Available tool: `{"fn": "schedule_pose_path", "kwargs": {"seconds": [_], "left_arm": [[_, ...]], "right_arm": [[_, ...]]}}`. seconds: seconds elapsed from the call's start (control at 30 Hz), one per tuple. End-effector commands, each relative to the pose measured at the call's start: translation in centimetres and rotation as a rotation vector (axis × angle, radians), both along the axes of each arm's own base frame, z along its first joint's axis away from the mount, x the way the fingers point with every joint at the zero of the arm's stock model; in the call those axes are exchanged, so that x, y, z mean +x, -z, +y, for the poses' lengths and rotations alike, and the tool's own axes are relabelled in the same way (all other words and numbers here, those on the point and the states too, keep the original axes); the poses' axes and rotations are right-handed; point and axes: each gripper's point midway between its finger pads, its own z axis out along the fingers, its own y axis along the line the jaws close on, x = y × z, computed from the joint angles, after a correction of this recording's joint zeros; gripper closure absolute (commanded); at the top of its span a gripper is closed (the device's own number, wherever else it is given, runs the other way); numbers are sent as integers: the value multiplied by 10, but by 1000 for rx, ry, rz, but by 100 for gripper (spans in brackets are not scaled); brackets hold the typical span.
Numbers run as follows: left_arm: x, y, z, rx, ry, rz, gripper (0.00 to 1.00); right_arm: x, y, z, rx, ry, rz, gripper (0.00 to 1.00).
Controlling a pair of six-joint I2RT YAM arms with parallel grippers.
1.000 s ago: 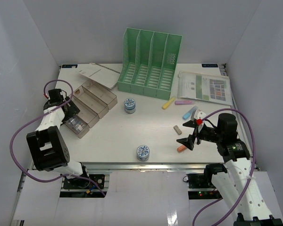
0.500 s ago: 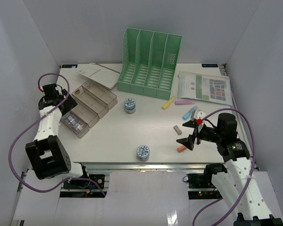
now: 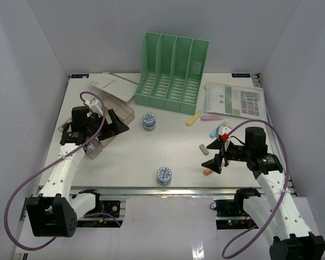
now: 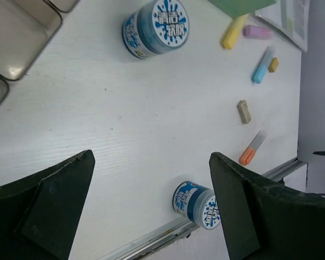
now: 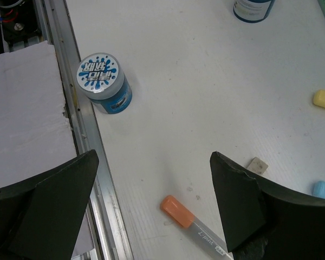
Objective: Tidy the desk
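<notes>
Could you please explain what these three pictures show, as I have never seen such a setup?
Two robot arms are bolted at the near edge of a white desk. The wide picture comes from a fixed camera above and behind them; the other two come from a camera on each wrist, so the dark shapes at the bottom are that arm's own fingers. On the desk stand a green file rack, a clear compartment box and two blue jars, one mid-desk, one near the front rail. Coloured sticks, an orange-capped pen and printed sheets lie to the right. The left gripper and the right gripper are open, holding nothing.
</notes>
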Motion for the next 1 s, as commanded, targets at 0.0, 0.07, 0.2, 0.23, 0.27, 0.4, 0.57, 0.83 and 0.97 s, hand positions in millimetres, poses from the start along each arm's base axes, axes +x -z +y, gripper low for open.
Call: {"fn": "schedule_pose_path", "kwargs": {"seconds": [0.0,0.07,0.2,0.23,0.27,0.4,0.57,0.83,0.97], "left_arm": [[-37,-8,-60,-78,147,-10,2],[-54,-4,-86,-70,204,7,2],[-88,12,-127,-25,296,46,2],[-95,17,-135,-7,312,55,2],[-97,24,-139,20,300,67,2],[-123,55,-166,140,341,137,2],[-129,84,-177,332,290,162,2],[-138,105,-200,496,317,168,2],[-145,110,-208,527,334,173,2]], "right_arm": [[15,-11,-3,-27,32,-18,10],[20,-6,-5,-41,49,8,10],[29,-2,-9,-52,88,31,10],[31,-2,-11,-52,99,31,10],[33,-2,-12,-51,110,32,10],[37,-2,-17,-48,137,28,10],[37,-3,-19,-44,142,22,10],[37,-3,-20,-39,141,23,10],[38,-3,-20,-34,141,21,10]]}}
